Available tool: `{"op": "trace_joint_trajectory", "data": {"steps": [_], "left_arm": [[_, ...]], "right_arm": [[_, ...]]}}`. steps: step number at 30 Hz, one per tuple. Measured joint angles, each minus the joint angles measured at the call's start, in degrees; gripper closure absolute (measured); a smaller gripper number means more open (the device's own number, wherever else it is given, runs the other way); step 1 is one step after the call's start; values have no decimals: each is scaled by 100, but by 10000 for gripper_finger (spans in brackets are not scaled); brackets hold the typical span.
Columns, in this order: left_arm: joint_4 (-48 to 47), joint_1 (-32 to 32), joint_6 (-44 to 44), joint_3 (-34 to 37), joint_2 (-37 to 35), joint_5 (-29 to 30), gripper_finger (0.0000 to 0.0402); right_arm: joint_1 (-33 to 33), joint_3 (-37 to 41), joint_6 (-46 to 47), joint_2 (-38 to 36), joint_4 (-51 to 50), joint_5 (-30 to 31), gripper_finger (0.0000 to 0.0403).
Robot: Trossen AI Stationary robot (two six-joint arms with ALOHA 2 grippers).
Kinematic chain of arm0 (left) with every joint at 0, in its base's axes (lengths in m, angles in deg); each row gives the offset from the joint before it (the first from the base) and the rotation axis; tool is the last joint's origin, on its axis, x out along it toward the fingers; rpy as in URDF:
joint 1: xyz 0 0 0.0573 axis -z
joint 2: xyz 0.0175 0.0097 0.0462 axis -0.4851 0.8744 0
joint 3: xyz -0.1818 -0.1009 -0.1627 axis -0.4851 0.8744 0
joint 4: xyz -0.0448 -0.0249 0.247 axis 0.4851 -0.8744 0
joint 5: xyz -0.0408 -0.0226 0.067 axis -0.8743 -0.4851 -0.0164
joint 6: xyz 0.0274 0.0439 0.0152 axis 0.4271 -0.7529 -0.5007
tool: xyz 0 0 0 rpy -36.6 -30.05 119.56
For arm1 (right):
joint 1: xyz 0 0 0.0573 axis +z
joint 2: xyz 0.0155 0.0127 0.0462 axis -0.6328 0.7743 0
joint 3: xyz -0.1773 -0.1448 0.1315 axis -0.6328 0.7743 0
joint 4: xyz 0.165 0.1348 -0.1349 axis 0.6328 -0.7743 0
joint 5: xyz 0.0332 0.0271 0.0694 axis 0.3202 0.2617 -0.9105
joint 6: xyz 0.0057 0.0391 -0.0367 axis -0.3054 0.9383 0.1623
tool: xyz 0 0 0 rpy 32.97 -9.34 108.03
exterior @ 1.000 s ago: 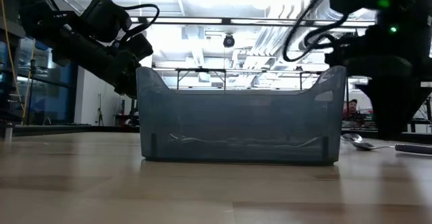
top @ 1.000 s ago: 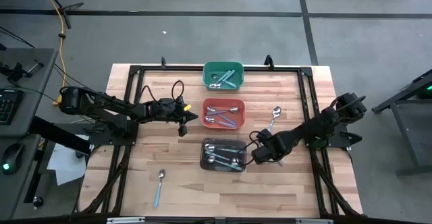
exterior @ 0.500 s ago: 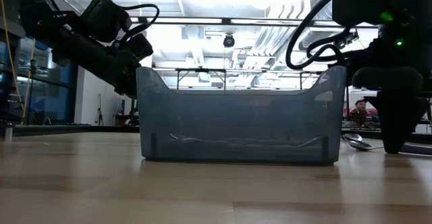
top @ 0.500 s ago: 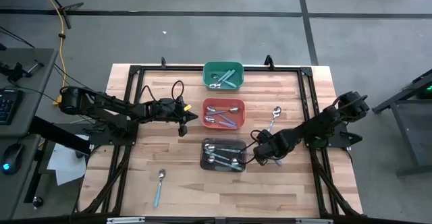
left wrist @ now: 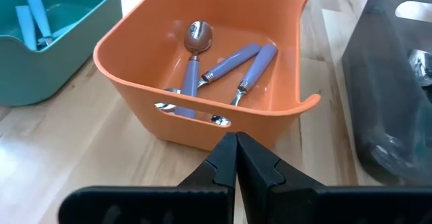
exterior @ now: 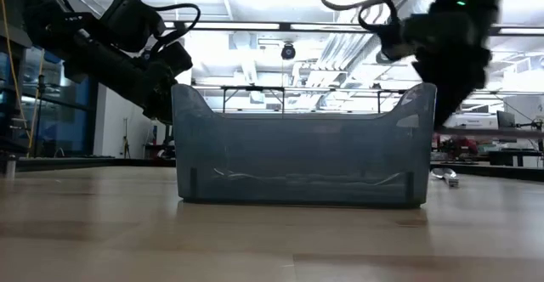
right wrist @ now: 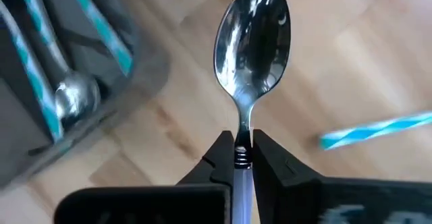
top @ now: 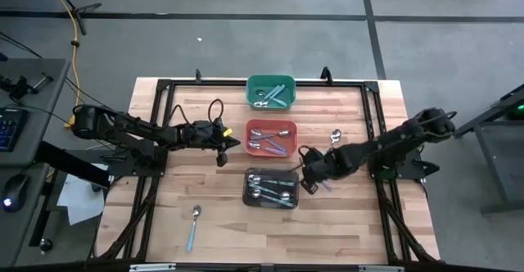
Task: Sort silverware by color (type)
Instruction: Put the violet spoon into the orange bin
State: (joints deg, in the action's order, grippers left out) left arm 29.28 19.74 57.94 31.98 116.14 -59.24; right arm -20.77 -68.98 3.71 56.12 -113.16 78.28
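— Table (top: 205,194) from above: what is laid out?

— Three bins are seen in a row down the middle: the green bin (top: 270,91), the orange bin (top: 271,138) and the black bin (top: 272,188), each with spoons inside. A blue-handled spoon (top: 192,226) is left near the front left corner, and another spoon (top: 333,139) lies right of the orange bin. The right tool (top: 309,182) is held just beside the black bin's right end, its arm stretched in from the right. The left tool (top: 222,155) is parked left of the orange bin.

— And at table height?

— Only the black bin's wall (exterior: 297,155) is shown close, with both arms raised behind it.

— The left wrist view?

— The left tool's tips (left wrist: 235,158) are pressed together, pointed at the orange bin (left wrist: 202,89), where purple-handled spoons (left wrist: 236,65) lie.

— The right wrist view?

— A lavender-handled spoon (right wrist: 251,45) is pinched at its neck by the right tool (right wrist: 243,158), above the wood beside the black bin (right wrist: 61,82). This grip is hidden from above.
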Motion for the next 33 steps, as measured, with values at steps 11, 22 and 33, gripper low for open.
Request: {"op": "trace_joint_trajectory", "data": {"steps": [11,22,33], "left_arm": [[-142,214,198,2,-91,51,402],[-1145,500,491,2,-748,521,402],[-1289,864,676,2,-848,921,402]], "right_arm": [[-1814,-1664,-3405,312,-83,210,393],[-2977,-3309,-5733,2225,135,-653,392],[-3165,-3362,-5932,2986,379,-856,372]]}}
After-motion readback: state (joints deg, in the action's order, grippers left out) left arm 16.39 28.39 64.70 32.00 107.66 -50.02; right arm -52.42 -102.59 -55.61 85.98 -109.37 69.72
